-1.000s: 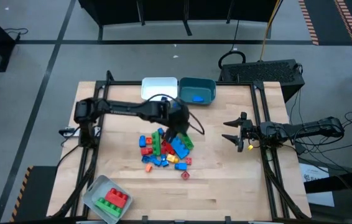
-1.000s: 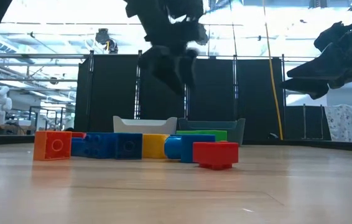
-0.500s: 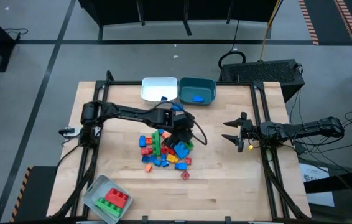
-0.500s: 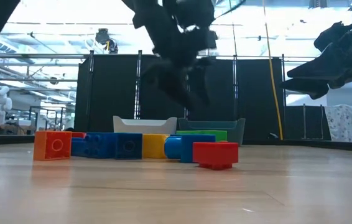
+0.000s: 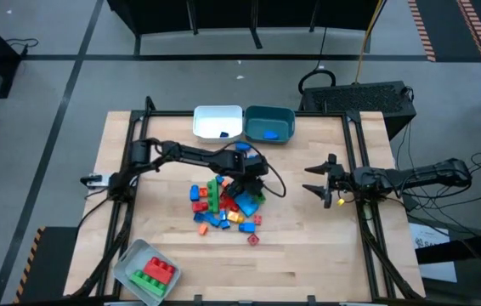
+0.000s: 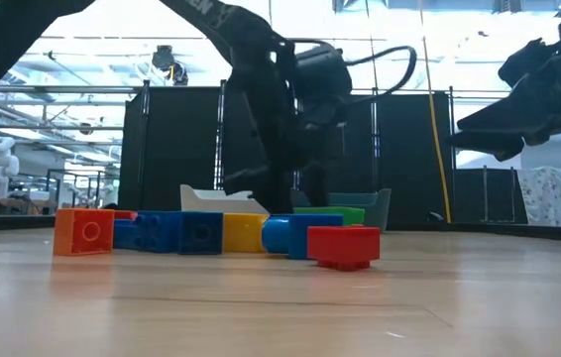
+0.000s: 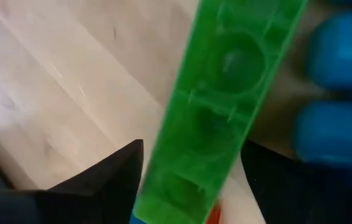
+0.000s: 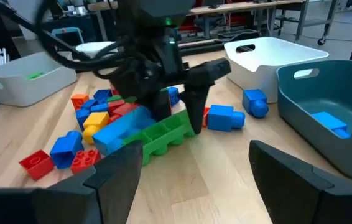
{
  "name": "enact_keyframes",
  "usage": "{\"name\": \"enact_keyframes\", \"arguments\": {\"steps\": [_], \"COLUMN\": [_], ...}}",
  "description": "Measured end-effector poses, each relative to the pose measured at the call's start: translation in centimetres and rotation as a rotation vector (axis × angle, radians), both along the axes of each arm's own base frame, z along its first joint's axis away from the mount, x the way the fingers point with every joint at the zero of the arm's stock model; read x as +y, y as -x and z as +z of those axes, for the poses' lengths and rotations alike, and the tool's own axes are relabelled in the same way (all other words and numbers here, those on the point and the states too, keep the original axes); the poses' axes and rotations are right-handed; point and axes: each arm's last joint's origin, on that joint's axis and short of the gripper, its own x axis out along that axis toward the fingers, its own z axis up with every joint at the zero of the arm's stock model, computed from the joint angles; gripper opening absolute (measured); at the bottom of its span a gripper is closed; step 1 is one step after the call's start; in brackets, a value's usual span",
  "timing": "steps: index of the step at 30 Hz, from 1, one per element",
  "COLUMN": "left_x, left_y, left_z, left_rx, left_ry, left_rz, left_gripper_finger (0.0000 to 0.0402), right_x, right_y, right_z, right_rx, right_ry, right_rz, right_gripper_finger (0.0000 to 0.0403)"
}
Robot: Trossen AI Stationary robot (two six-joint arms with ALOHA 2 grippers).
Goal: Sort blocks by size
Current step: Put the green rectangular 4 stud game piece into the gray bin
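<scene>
Left end effector (image 8: 176, 118) down at the block pile, fingers straddling a long green block (image 7: 219, 106), grip uncertain, right end effector (image 5: 324, 180) spread apart, hovering well apart.

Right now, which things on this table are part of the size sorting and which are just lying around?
Part of the job:
left claw astride the long green block
pile of blocks
white bin
teal bin
grey bin

Not part of it:
right claw, waiting open at the table's right
cables beside the table

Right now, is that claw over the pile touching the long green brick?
Cannot tell: in the left wrist view the left gripper straddles the long green brick, but no contact shows plainly.
</scene>
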Motion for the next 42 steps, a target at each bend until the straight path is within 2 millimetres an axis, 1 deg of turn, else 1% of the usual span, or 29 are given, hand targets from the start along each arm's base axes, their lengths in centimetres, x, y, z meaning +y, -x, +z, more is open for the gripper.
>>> {"name": "enact_keyframes", "arguments": {"steps": [3,6,7,12,14,16,17,20,22,24,26,28,30,33,35,37,39,42], "left_x": [0.3,0.2,0.1,-0.2,-0.4,-0.9,-1.2,-2.7,-3.8,-5.1,-6.9,-9.1,-11.3,-14.4,-16.4,-18.6,-20.8,-24.2], "left_y": [0.0,0.0,0.0,-0.1,0.0,0.1,0.2,1.2,2.7,4.9,7.4,10.1,12.5,15.3,16.7,17.9,18.9,20.6], "left_z": [0.1,0.4,0.5,0.5,1.2,2.7,3.7,7.8,10.9,13.7,16.2,18.1,19.3,19.9,19.9,19.7,19.3,18.4], "left_rx": [-0.007,-0.017,-0.020,-0.022,-0.022,-0.034,-0.047,-0.064,-0.072,-0.070,-0.063,-0.062,-0.049,-0.037,-0.041,-0.038,-0.020,0.019], "left_ry": [0.002,0.002,0.005,0.004,0.013,0.020,0.022,0.049,0.086,0.136,0.182,0.211,0.230,0.270,0.313,0.364,0.399,0.395], "left_rz": [0.005,0.002,-0.002,0.014,0.058,0.090,0.102,0.150,0.207,0.289,0.357,0.422,0.515,0.759,0.938,1.080,1.148,1.126], "left_gripper_finger": [0.0225,0.0164,0.0157,0.0157,0.0157,0.0157,0.0157,0.0157,0.0157,0.0157,0.0157,0.0157,0.0157,0.0157,0.0157,0.0157,0.0157,0.0157], "right_x": [0.0,0.0,0.0,0.0,0.0,0.0,0.0,0.0,0.0,0.0,0.0,0.0,0.0,0.0,0.0,0.0,0.0,0.0], "right_y": [0.0,0.0,0.0,0.0,0.0,0.0,0.0,0.0,0.0,0.0,0.0,0.0,0.0,0.0,0.0,0.0,0.0,0.0], "right_z": [0.0,0.0,0.0,0.0,0.0,0.0,0.0,-0.1,-0.1,-0.1,-0.1,-0.1,-0.1,-0.1,-0.1,-0.1,-0.1,-0.1], "right_rx": [0.003,0.005,0.005,0.004,0.001,0.000,0.000,0.001,0.001,0.001,0.001,0.002,0.002,0.002,0.001,0.001,0.001,0.001], "right_ry": [0.001,0.001,0.001,-0.007,-0.017,-0.022,-0.022,-0.021,-0.021,-0.021,-0.021,-0.016,-0.014,-0.014,-0.019,-0.019,-0.020,-0.019], "right_rz": [-0.001,-0.003,-0.003,-0.005,-0.007,-0.008,-0.008,-0.008,-0.008,-0.008,-0.008,-0.007,-0.007,-0.007,-0.008,-0.008,-0.008,-0.008], "right_gripper_finger": [0.0279,0.0279,0.0279,0.0279,0.0279,0.0279,0.0279,0.0279,0.0279,0.0279,0.0279,0.0279,0.0279,0.0279,0.0279,0.0279,0.0279,0.0279]}}
